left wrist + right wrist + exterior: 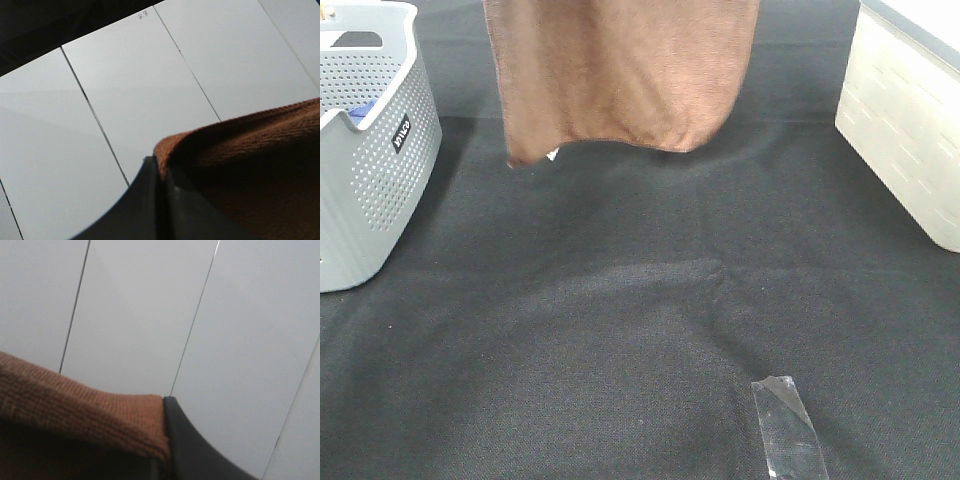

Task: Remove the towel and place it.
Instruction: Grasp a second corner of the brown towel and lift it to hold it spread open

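The brown towel (pixel 620 70) hangs down from above the top of the exterior high view, its lower edge and small white tag (pixel 553 154) clear of the black table. Both arms are out of that view. In the left wrist view my left gripper (pixel 161 167) is shut on an upper edge of the towel (pixel 250 160), pinched between its dark fingers. In the right wrist view my right gripper (pixel 162 440) is shut on another edge of the towel (pixel 75 410). Both wrist cameras look up at white ceiling panels.
A grey perforated basket (pixel 380 150) with something blue inside stands at the left edge. A cream bin (pixel 910 120) stands at the right. A strip of clear tape (pixel 785 425) lies on the black cloth-covered table (pixel 620 330) near the front.
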Controlling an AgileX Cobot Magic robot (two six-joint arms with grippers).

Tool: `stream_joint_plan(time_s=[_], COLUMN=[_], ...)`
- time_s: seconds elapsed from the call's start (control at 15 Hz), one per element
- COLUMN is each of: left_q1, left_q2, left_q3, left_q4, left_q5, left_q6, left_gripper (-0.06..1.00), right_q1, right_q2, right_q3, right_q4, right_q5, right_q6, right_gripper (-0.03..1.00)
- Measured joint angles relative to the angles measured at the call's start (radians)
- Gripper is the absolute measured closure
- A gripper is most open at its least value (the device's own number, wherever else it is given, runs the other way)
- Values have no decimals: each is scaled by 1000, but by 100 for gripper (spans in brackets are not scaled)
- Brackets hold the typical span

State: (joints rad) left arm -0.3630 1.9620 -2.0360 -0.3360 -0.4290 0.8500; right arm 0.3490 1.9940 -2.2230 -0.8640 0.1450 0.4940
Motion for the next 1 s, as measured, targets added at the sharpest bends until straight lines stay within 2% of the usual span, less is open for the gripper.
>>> stream_joint_plan(time_s=[0.07,0.27,0.47,0.53,0.73,0.87,1.0], left_q1=[7,57,100,108,118,118,118], left_q2=[10,77,182,231,388,469,479], left_q3=[0,-11,-144,-211,-456,-590,-613], left_q4=[26,226,380,414,444,448,450], left_q5=[-15,-98,-104,-104,-96,-20,6], left_q6=[-45,-333,-576,-623,-711,-722,-722], left_gripper=[94,94,94,94,94,94,94], right_q1=[0,-10,-39,-51,-85,-104,-106], right_q2=[20,70,115,125,159,171,172], right_q3=[0,-1,-52,-68,-125,-143,-149], right_q4=[-2,-3,2,13,71,119,124], right_q5=[-20,-71,-105,-126,-216,-250,-253], right_q6=[0,1,10,15,17,17,17], right_gripper=[96,96,96,96,96,96,96])
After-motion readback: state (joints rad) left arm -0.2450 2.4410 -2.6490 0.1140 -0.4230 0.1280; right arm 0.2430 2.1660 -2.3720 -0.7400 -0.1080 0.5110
